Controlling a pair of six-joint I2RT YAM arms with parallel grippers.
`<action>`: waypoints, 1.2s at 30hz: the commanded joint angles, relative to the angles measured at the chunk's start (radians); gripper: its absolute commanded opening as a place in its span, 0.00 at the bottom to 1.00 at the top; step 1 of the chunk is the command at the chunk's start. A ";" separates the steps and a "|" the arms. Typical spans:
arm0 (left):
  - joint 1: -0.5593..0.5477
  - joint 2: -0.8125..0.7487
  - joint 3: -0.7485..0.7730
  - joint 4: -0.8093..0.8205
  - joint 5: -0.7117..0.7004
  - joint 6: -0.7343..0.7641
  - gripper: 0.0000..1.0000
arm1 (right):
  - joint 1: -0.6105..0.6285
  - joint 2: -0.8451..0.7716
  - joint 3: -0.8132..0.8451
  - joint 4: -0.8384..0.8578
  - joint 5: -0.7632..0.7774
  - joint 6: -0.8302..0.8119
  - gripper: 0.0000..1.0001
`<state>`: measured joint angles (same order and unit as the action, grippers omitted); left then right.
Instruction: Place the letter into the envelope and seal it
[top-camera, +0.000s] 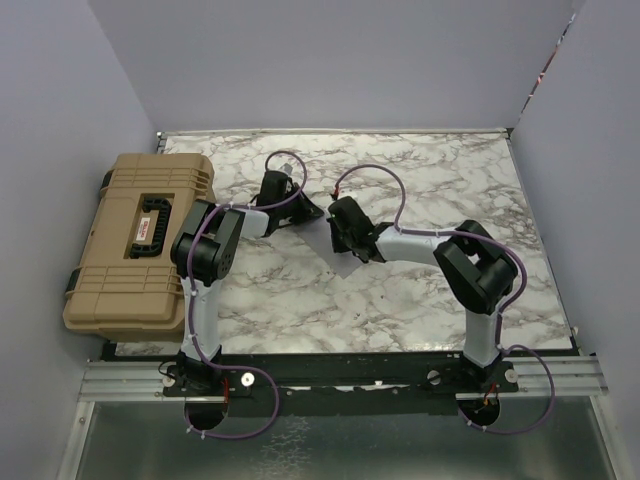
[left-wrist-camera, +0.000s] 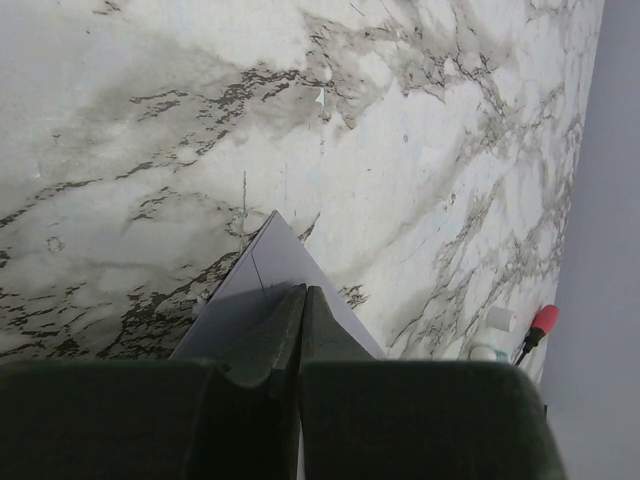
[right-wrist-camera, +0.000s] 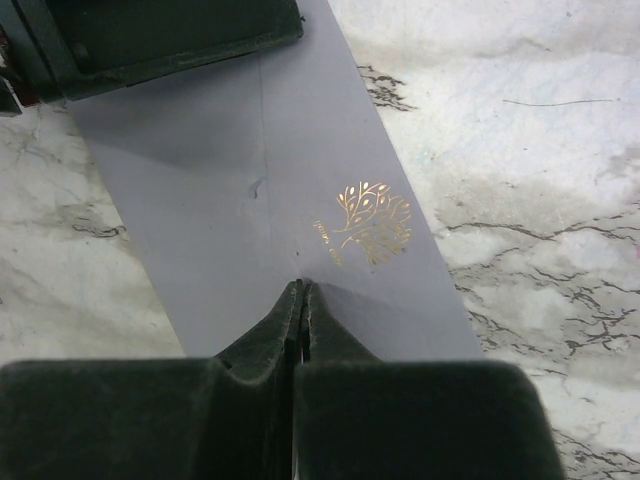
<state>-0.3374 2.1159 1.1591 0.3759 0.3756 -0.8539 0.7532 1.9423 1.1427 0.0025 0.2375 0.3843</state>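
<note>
The light-grey envelope (right-wrist-camera: 220, 180) lies flat on the marble table and bears a gold tree emblem (right-wrist-camera: 372, 222). My right gripper (right-wrist-camera: 302, 286) is shut, its tips resting on the envelope just below the emblem. My left gripper (left-wrist-camera: 304, 290) is shut, its tips over the envelope's (left-wrist-camera: 270, 262) corner at the other end. In the top view both grippers, left (top-camera: 305, 210) and right (top-camera: 338, 228), meet at the table's middle and cover most of the envelope (top-camera: 343, 264). The peach-tan letter is not visible in any view.
A big tan hard case (top-camera: 140, 240) sits at the table's left edge beside the left arm. A red-tipped object (left-wrist-camera: 543, 320) and a small white piece (left-wrist-camera: 499, 320) lie near the wall. Grey walls close in three sides.
</note>
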 joint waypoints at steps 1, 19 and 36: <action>0.008 0.081 0.000 -0.139 -0.029 0.055 0.00 | -0.033 0.022 -0.084 -0.214 -0.003 -0.008 0.00; -0.035 -0.005 0.158 -0.315 0.016 0.144 0.12 | -0.091 -0.336 -0.178 -0.257 -0.121 0.131 0.00; -0.052 -0.447 0.172 -0.662 -0.156 0.369 0.65 | -0.103 -0.123 0.111 -0.494 0.181 0.232 0.00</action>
<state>-0.3916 1.7561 1.3762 -0.1757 0.2672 -0.5758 0.6540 1.7561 1.1641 -0.3492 0.2871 0.5571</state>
